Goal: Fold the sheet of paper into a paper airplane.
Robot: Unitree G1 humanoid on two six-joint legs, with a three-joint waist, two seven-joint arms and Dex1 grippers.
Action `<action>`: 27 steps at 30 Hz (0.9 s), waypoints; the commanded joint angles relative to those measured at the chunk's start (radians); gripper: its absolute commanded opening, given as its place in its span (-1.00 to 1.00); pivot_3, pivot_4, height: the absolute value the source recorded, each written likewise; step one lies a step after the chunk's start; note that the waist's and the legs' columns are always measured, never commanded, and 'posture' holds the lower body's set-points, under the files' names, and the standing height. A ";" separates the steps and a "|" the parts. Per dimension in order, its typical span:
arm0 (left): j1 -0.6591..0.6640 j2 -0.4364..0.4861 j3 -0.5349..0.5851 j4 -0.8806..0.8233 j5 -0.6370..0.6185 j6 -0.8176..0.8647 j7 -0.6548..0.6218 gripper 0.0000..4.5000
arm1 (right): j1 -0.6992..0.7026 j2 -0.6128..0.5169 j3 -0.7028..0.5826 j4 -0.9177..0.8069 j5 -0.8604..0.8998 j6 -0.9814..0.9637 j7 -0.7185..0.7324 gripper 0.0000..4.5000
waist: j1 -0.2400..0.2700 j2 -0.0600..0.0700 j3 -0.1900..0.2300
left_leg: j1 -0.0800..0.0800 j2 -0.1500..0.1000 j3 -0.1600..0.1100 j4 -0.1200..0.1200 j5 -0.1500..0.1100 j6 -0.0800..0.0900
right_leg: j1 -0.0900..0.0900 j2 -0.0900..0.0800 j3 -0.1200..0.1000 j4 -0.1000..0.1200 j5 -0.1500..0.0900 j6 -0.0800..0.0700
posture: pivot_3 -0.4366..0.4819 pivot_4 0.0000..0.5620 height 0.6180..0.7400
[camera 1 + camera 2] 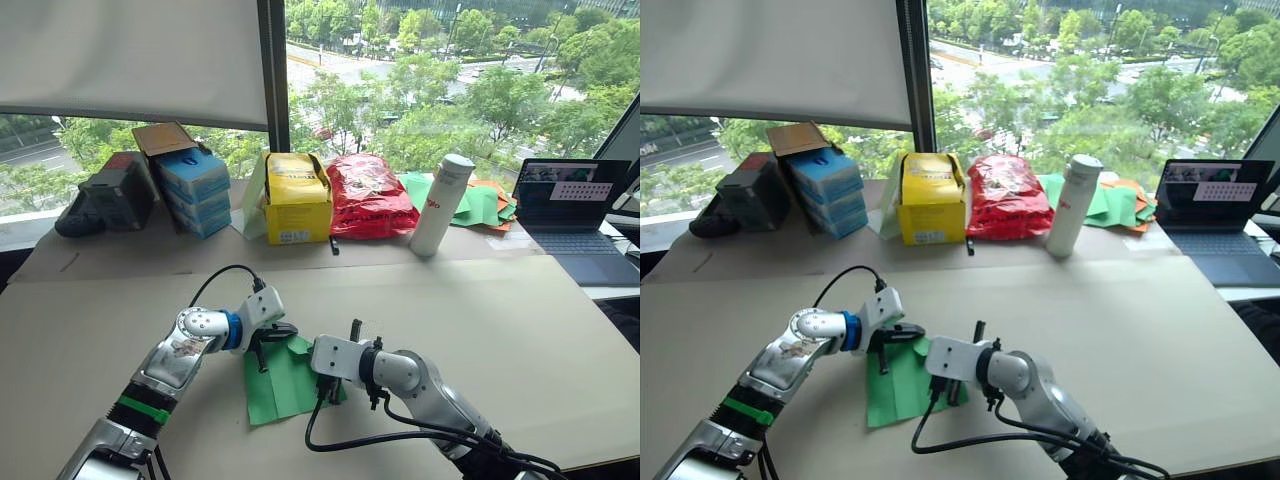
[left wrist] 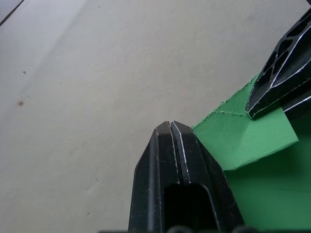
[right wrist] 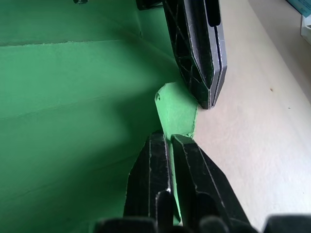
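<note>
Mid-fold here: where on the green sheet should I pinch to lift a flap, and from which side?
Take the sheet of paper at its raised folded corner, the one part standing off the table; elsewhere it lies flat. Come in low from the bare table side, sliding one finger under the lifted edge. Both grippers already sit there, the left gripper shut.

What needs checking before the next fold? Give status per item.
1. Sheet of paper lying on the table: ok.
2. Corner flap folded over: ok, crease visible.
3. Right claw holding the flap edge: ok, green paper sits between its nearly closed fingers.
4. Left claw shut: ok, tip beside the sheet's edge.
5. Left claw pinning the sheet down: cannot tell, contact is unclear.
6. Claws apart from each other: ok, though close.
</note>
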 commanded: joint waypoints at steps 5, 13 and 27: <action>0.039 0.017 -0.012 0.031 0.042 -0.003 0.008 -1.00 | -0.027 0.062 -0.114 -0.073 0.156 0.147 0.062 0.16 | -0.001 -0.001 0.000 | 0.000 0.001 0.000 0.000 0.000 0.000 | 0.000 0.000 0.000 0.000 0.000 -0.001 | -0.05 -0.47 1.00; 0.032 0.006 -0.013 0.039 0.045 -0.015 0.013 -1.00 | -0.115 0.115 -0.203 -0.109 0.344 0.351 0.107 -0.06 | 0.000 -0.001 0.000 | 0.000 0.001 -0.001 0.000 0.000 0.001 | 0.000 0.000 0.000 0.001 0.000 -0.001 | -0.05 -0.47 1.00; 0.034 0.005 -0.006 0.025 0.041 -0.017 0.022 -1.00 | -0.170 0.145 -0.109 0.117 0.299 0.266 0.018 -0.99 | -0.001 -0.001 0.000 | 0.000 0.000 0.000 0.000 0.000 0.001 | -0.001 -0.001 0.000 0.002 0.000 -0.001 | -0.05 -0.47 1.00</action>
